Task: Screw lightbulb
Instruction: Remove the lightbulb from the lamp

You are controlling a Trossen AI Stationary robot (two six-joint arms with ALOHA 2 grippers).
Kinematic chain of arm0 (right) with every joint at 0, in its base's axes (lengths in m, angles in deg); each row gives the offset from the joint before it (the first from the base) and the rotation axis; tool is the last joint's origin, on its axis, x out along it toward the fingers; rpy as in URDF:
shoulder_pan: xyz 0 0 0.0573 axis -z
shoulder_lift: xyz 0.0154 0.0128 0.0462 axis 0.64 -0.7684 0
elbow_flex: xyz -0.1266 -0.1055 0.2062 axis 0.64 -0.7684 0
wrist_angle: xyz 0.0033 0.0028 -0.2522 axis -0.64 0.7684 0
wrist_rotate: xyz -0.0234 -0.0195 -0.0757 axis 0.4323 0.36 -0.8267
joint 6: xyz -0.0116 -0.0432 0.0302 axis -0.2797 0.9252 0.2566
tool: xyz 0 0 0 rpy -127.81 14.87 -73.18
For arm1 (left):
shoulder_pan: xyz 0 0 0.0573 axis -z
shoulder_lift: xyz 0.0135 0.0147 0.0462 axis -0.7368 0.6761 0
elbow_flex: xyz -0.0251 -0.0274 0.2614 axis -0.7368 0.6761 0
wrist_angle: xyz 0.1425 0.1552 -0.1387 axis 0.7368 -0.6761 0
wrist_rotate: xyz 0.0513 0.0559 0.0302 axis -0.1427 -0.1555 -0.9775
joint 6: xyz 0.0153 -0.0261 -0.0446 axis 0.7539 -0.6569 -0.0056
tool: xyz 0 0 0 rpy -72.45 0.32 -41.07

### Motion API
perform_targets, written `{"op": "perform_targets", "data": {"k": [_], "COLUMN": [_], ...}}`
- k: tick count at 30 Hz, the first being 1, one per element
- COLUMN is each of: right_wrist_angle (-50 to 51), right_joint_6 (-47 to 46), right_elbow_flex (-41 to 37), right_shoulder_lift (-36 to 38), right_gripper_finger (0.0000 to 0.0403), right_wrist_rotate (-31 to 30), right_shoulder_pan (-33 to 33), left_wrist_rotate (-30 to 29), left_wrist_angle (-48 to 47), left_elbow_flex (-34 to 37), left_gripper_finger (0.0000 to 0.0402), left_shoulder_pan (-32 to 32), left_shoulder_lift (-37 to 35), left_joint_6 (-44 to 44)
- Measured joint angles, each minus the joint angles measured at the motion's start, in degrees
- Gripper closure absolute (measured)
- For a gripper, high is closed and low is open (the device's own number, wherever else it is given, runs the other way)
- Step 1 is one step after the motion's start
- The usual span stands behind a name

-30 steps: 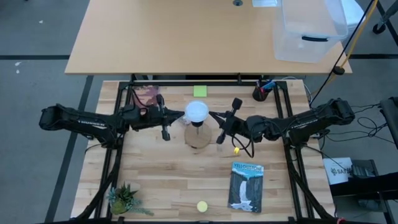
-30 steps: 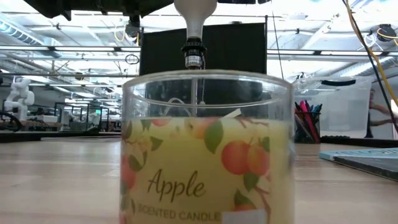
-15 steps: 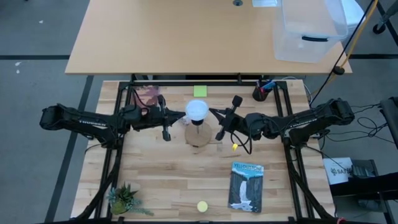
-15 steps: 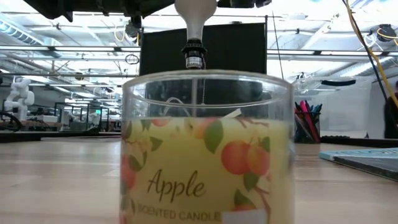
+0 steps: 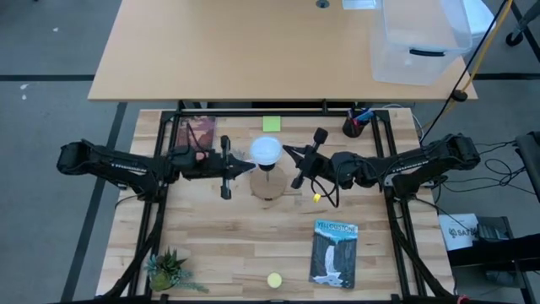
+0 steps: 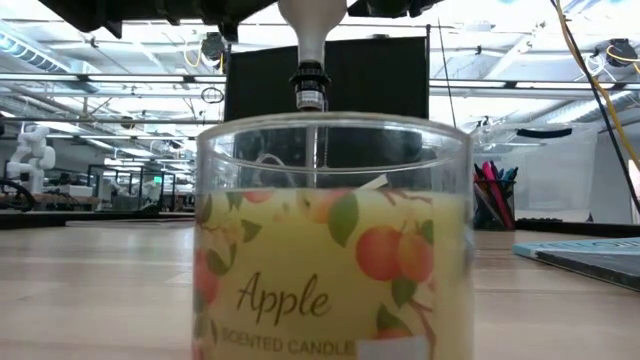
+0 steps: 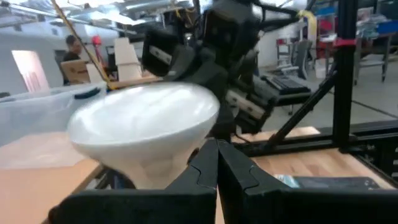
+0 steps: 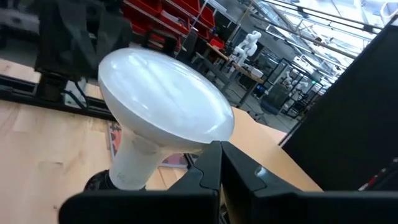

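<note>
Lightbulb [image 5: 267,150] standing upright in the wooden base [image 5: 269,185] at table centre; my left hand [image 5: 225,167] and right hand [image 5: 301,160] flank it, fingers closed, empty. Risk: cross-threading if tilted.

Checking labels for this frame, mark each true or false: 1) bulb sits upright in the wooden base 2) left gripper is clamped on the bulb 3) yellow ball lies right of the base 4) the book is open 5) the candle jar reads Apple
1) The lightbulb stands dome-up in the wooden base: true.
2) The left gripper is clamped on the bulb: false; it sits beside the bulb, left of it, apart from it.
3) A small yellow ball lies to the right of the base: false; the small yellow thing there is a tag on the right arm's cable.
4) The book is open: false; it lies closed, cover up.
5) The candle jar reads Apple: true.
</note>
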Motion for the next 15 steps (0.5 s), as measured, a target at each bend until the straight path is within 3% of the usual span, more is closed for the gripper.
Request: {"op": "perform_targets", "data": {"k": [5, 11, 15], "right_wrist_angle": [0.2, 0.2, 0.3], "right_joint_6": [0.6, 0.6, 0.3], "right_elbow_flex": [0.0, 0.0, 0.0], "right_shoulder_lift": [0.2, 0.3, 0.3], "right_gripper_finger": [0.0403, 0.0403, 0.0403], "right_wrist_rotate": [-0.6, -2.1, -2.4], "right_shoulder_pan": [-0.2, -2.4, -3.7], "left_wrist_rotate": [-1.3, -14.2, -15.2], "left_wrist_angle": [-0.2, -1.6, -1.9], "left_elbow_flex": [0.0, 0.0, 0.0], "left_gripper_finger": [0.0401, 0.0401, 0.0401], "left_shoulder_pan": [1.6, 2.3, 0.5], "left_shoulder_lift": [-3.0, -7.0, -7.0], "left_joint_6": [2.2, 5.8, 4.5]}}
